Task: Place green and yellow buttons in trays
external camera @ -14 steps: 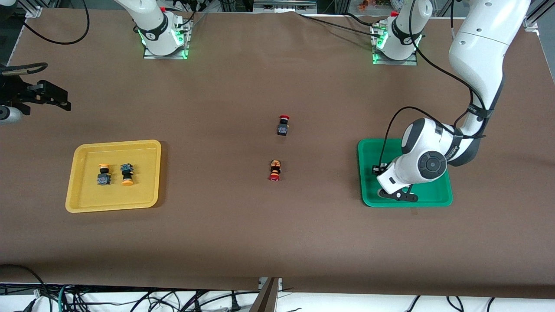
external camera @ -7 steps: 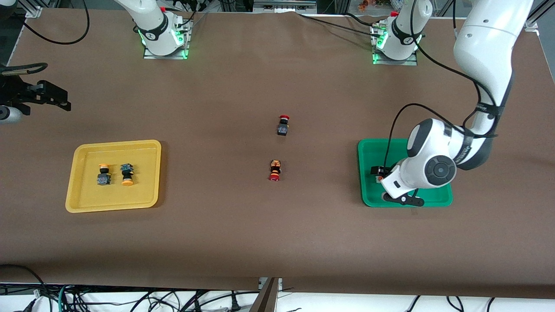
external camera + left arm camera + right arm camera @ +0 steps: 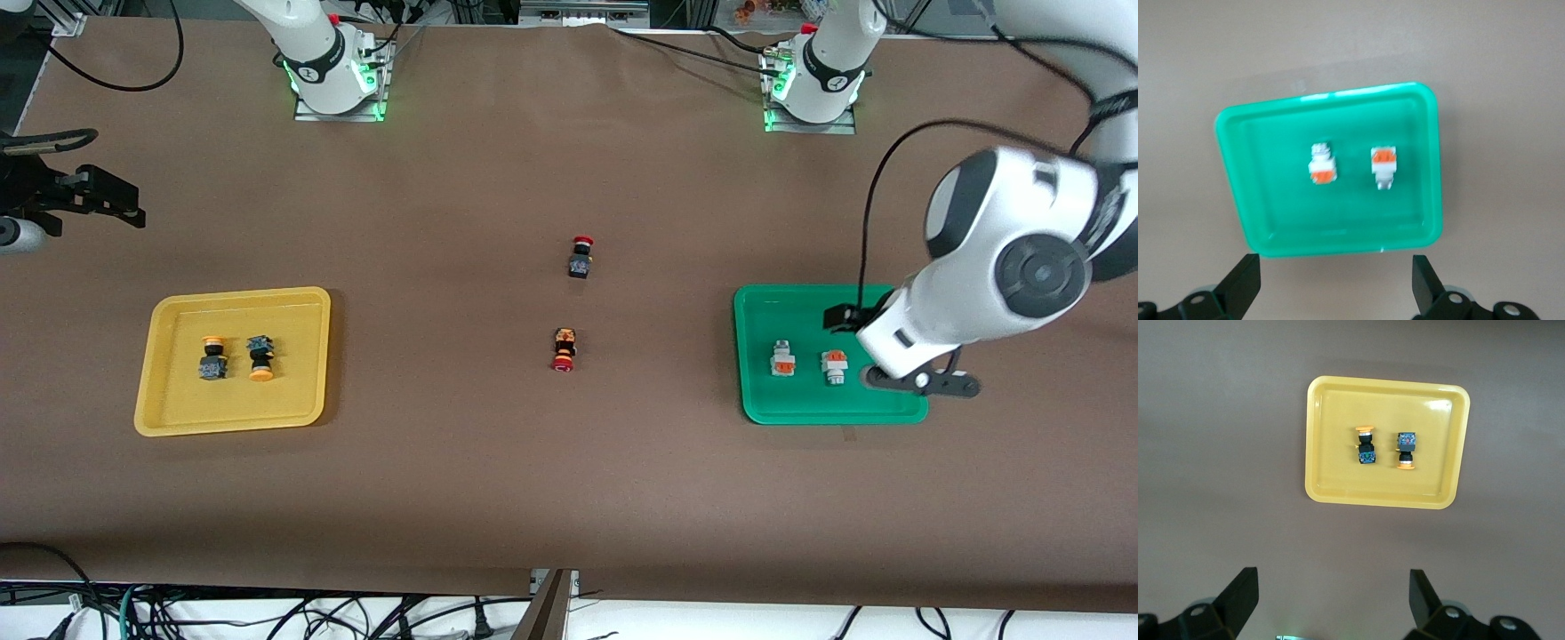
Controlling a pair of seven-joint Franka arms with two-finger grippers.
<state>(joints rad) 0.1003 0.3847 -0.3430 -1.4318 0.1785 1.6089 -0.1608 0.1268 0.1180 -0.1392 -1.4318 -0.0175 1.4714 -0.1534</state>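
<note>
The green tray (image 3: 889, 404) holds two white-grey buttons with orange blocks (image 3: 781, 358) (image 3: 834, 366), lying side by side. My left gripper (image 3: 923, 384) is open and empty, raised over the tray's corner at the left arm's end. The left wrist view shows the tray (image 3: 1271, 207), both buttons (image 3: 1322, 164) (image 3: 1383, 165) and my left gripper (image 3: 1335, 263). The yellow tray (image 3: 293, 391) holds two yellow-capped buttons (image 3: 212, 357) (image 3: 260, 357). My right gripper (image 3: 98, 197) is open and empty, waiting high at the right arm's end; its wrist view shows my right gripper (image 3: 1331, 577), the tray (image 3: 1338, 467) and buttons (image 3: 1365, 445) (image 3: 1406, 450).
Two red-capped switches lie mid-table between the trays: one with a black body (image 3: 581, 258), and one with an orange-black body (image 3: 564, 348) nearer the front camera. The arm bases stand along the table's top edge.
My left gripper has risen out of the green tray and swung toward the left arm's end, uncovering both white-grey buttons lying in it. The right arm has not moved.
</note>
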